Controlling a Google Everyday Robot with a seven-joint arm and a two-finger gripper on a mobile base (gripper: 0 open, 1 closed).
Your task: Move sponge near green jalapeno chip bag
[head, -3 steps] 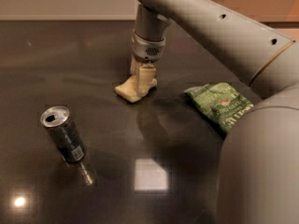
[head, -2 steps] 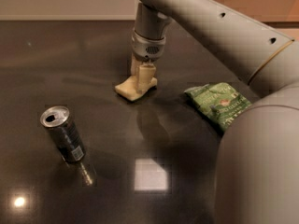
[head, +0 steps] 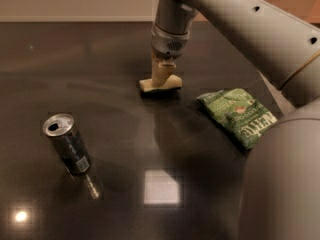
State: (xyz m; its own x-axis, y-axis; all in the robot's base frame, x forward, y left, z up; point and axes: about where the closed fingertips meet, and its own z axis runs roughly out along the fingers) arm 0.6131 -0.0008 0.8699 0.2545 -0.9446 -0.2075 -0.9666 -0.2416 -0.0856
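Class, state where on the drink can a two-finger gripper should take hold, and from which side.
Its side wall below the rim, from above: the can stands upright with round sides free. The gripper is holding the sponge, behind it.

Sponge [head: 160, 85] (in tool [head: 162, 79]) near chip bag [head: 240, 115]

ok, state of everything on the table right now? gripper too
sponge: held in the gripper, just off the table, apart from the chip bag.
green jalapeno chip bag: lying flat, crinkled, right of the sponge, nothing touching it.
can: upright, top opened, alone at near left.
gripper: pointing down, holding the sponge, far middle of the table.
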